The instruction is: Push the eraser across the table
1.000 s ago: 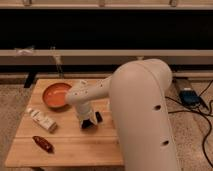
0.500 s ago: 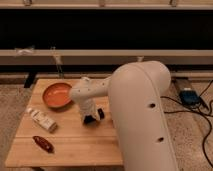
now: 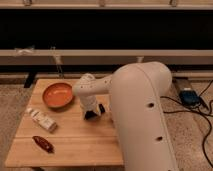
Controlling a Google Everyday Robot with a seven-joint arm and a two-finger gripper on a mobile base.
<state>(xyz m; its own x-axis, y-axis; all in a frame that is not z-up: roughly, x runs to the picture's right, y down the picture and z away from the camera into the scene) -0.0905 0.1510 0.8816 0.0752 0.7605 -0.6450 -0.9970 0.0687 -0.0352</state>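
The light-brown wooden table [image 3: 75, 142] stands in the lower part of the camera view. My white arm reaches over its right side, and the gripper [image 3: 95, 112] is down at the tabletop near the table's middle, just right of the orange bowl. Dark shapes show at the gripper's tip. I cannot tell the black eraser apart from them; it is either hidden under the gripper or right against it.
An orange bowl [image 3: 57, 95] sits at the table's far left. A whitish wrapped block [image 3: 42, 120] lies at the left edge, and a dark red oblong thing [image 3: 43, 144] at the front left. A blue device [image 3: 189, 96] with cables lies on the floor to the right.
The gripper has slid a little to the right and toward the far side of the table, staying low on the tabletop. The bowl, the wrapped block and the red thing have not moved.
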